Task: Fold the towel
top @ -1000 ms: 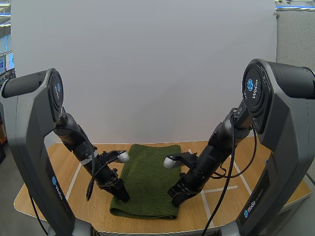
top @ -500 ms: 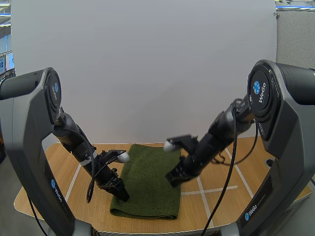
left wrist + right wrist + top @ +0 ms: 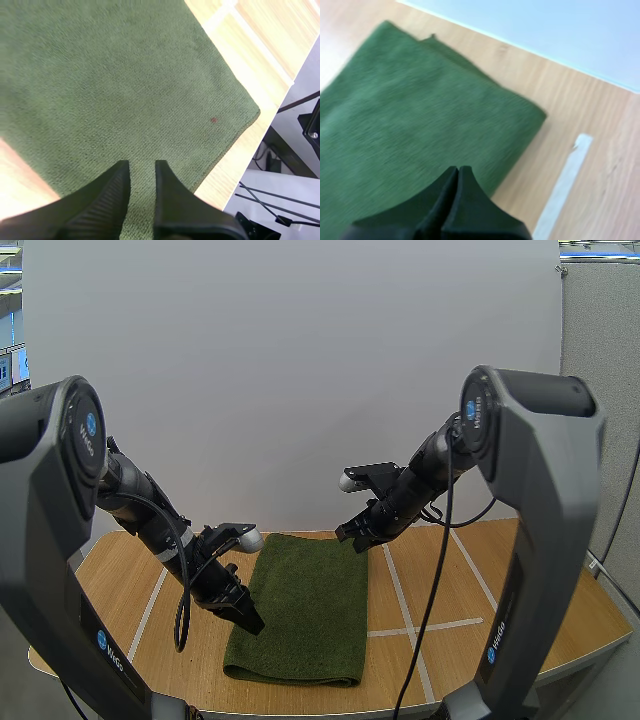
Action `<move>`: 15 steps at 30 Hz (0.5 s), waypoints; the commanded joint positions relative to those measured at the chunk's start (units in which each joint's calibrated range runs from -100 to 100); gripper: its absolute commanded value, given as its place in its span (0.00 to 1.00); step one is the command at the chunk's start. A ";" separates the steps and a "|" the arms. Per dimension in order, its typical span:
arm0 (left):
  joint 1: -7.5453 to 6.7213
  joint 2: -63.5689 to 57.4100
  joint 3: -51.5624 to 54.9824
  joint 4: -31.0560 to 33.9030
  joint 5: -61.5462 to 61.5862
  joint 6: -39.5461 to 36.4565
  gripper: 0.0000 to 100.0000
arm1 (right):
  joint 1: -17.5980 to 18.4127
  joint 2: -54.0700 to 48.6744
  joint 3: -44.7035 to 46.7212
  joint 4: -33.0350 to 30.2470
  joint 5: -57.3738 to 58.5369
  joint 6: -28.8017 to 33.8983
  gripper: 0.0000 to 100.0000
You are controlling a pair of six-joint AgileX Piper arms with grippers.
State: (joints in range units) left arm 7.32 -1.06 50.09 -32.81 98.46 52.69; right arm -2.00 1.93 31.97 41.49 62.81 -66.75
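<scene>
wood of the table (image 3: 260, 30) shows beside the green towel (image 3: 125, 75) in the left wrist view. our left gripper (image 3: 142, 175) hangs just over the cloth there, fingers a little apart and empty.

right wrist view: our right gripper (image 3: 458, 175) is closed on nothing, near the towel's far right corner. we judge it must spread first, then drop and pinch every layer.

high view: the towel lies flat mid-table, with the left gripper at its left edge. half a second ago the right gripper hung nearer, by the right edge; now it is at the far corner.
</scene>
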 commanded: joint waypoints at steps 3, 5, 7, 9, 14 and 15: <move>-0.02 -8.74 0.13 -1.12 1.54 -1.63 0.23 | -0.31 8.78 -9.17 0.36 -14.45 5.25 0.00; -0.02 -10.18 0.13 -1.12 1.54 -1.86 0.23 | -0.81 9.32 -9.80 1.41 -14.49 5.27 0.30; -0.02 -10.65 0.13 -1.12 1.54 -1.86 0.23 | -1.36 10.27 -10.65 2.94 -14.09 5.27 0.71; -0.02 -10.92 0.13 -1.12 1.54 -1.86 0.23 | -1.92 11.43 -11.22 4.76 -14.09 5.52 1.00; -0.02 -10.92 0.13 -1.12 1.54 -1.86 0.23 | -2.68 14.39 -12.98 8.35 -13.33 6.19 1.00; -0.02 -10.92 0.13 -1.12 1.54 -1.86 0.23 | -2.68 15.21 -13.78 9.08 -12.18 6.19 1.00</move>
State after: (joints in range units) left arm 7.32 -11.37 50.17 -32.95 99.00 51.05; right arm -3.89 14.07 20.76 46.26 49.52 -61.24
